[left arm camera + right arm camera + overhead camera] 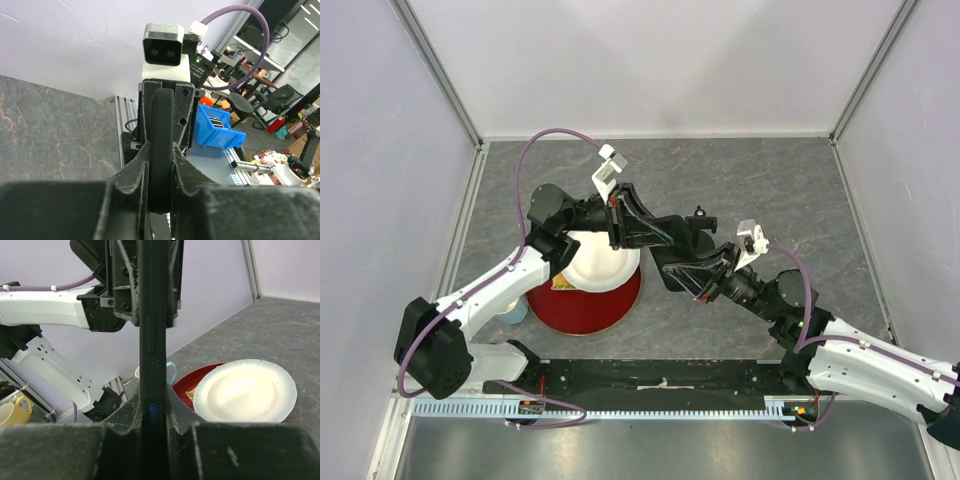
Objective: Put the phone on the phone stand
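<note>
Passing the phone (150, 365) between arms, edge-on above the mid worktop (800, 190), the white plate (245, 392) at its 9 o'clock
Left end effector (160, 170) and right end effector (152, 410) each pinch one end; its long axis seems to run 11-to-5 o'clock from above. One grip should loosen fully before the other draws away, so the slab does not twist; the phone stand cannot be made out

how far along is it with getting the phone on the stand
Done: the phone is off the table, held edge-on in the air. In hand: the left gripper and the right gripper both clamp it, which looks like a handover. Left: seating it on the phone stand, which I cannot pick out clearly in any view.
</note>
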Available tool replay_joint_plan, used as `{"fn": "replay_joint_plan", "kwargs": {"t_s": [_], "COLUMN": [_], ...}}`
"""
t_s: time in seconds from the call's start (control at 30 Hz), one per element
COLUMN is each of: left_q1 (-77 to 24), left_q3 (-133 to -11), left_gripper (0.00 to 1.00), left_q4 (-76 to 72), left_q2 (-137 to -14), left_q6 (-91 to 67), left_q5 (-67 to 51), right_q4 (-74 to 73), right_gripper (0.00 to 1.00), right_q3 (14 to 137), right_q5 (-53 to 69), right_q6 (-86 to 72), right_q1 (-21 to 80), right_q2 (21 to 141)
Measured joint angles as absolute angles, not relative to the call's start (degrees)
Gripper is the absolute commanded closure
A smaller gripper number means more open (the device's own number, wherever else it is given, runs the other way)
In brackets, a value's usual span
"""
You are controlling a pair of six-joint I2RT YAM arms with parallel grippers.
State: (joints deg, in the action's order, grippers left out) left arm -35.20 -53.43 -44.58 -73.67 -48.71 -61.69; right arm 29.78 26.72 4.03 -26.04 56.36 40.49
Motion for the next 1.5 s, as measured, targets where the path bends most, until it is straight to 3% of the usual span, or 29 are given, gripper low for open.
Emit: {"fn": "replay_joint_plan", "kwargs": {"t_s": [0.07,0.1,0.2,0.37,0.43,0.7,0.93,1.23,1.5], "left_q1": [-35.2,-35.2,-35.4,-35.9,-36.1,-36.1,-36.1,-36.1,-36.1], "left_q3": [-53.5,-53.5,-53.4,-53.7,-54.0,-54.0,-54.0,-54.0,-54.0], "left_gripper": [0.98,0.98,0.98,0.98,0.98,0.98,0.98,0.98,0.98], "left_q4": [-44.5,-44.0,-40.6,-31.2,-27.1,-10.2,-4.8,-1.4,-1.5], "left_q2": [-73.2,-72.8,-71.2,-69.3,-69.2,-62.1,-57.4,-57.3,-58.2], "left_q6": [-48.1,-47.8,-45.9,-41.9,-40.1,-29.6,-25.5,-23.9,-23.9], "left_q5": [-61.7,-61.5,-59.2,-53.6,-50.7,-29.3,-13.1,-7.6,-9.8], "right_q4": [30.2,30.3,27.5,18.1,13.2,-10.2,-26.9,-28.9,-16.8], "right_gripper": [0.93,0.74,0.44,0.19,0.03,0.02,0.02,0.37,0.4], "right_q3": [26.7,26.8,28.5,32.0,32.8,37.6,39.7,41.7,41.6], "right_q5": [4.1,4.2,3.2,-2.4,-5.7,-30.3,-46.3,-45.8,-31.2], "right_q6": [-26.9,-27.0,-26.7,-25.8,-25.6,-31.5,-39.4,-32.9,-24.4], "right_q1": [56.4,56.4,56.4,56.3,56.3,56.3,56.1,55.6,41.6], "right_q2": [40.7,40.8,41.0,40.4,39.4,35.4,37.7,49.2,55.7]}}
